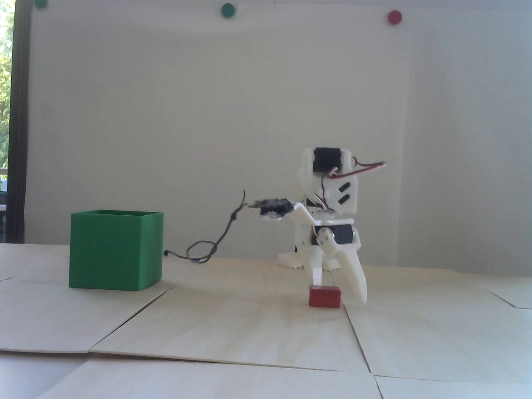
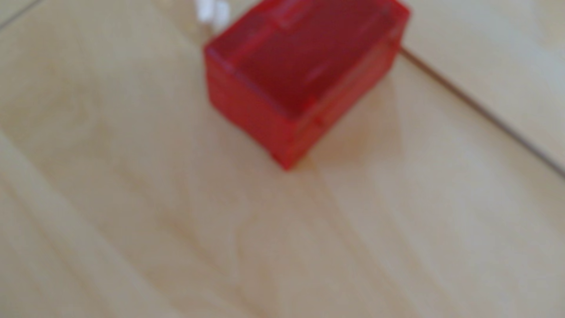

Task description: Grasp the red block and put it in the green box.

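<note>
Red and small, the block sits on the pale wooden table, right of centre in the fixed view and close to a seam between two boards. It rests flat on the wood, not lifted. The green box stands well apart from it, to the left and a little farther back, open at the top and with nothing visible inside from this angle.

The white arm is folded low over the block, and its gripper points down with the fingers spread wide. The short finger ends just above the block's left top edge; the long one reaches down past the block's right end, almost to the table. Whether either one touches the block cannot be told. They hold nothing yet.

The wrist view is blurred, but it shows the block close up, turned at an angle, with a white fingertip at its far corner near the top edge.

By my judgement the step in hand is the approach to the grasp. The next move calls for a slight drop so both fingers bracket the block, then a close across it. After that come a lift high enough to clear the box wall and a swing left.
</note>
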Tool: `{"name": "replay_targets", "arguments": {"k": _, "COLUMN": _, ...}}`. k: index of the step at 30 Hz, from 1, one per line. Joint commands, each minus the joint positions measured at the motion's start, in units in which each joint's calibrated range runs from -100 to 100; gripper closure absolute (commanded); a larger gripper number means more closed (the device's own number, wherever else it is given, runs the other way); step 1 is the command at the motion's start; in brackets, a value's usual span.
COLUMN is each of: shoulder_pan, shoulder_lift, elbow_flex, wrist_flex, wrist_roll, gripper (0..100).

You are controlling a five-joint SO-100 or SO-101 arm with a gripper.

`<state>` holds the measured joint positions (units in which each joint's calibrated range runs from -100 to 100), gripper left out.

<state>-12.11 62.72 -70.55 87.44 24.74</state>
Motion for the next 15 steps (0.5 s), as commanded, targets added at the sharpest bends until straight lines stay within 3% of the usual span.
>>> {"name": "replay_targets", "arguments": {"k": 1, "shoulder_pan": -0.7, "shoulder_lift": -0.9, "elbow_flex": -4.6, "wrist_flex": -0.8, "wrist_roll": 0.6, "gripper": 65}}
{"name": "replay_targets", "arguments": {"k": 5, "shoulder_pan": -0.7, "shoulder_lift": -0.5, "elbow_flex": -4.6, "wrist_flex": -0.8, "wrist_roll": 0.6, "gripper": 71}}
{"name": "replay_targets", "arguments": {"k": 10, "shoulder_pan": -0.6, "shoulder_lift": -0.5, "elbow_flex": -4.6, "wrist_flex": -0.3, "wrist_roll": 0.3, "gripper": 97}}
{"name": "replay_targets", "arguments": {"k": 15, "shoulder_pan": 0.4, "shoulder_lift": -0.5, "elbow_flex": -4.6, "wrist_flex": -0.3, "wrist_roll": 0.3, "gripper": 96}}
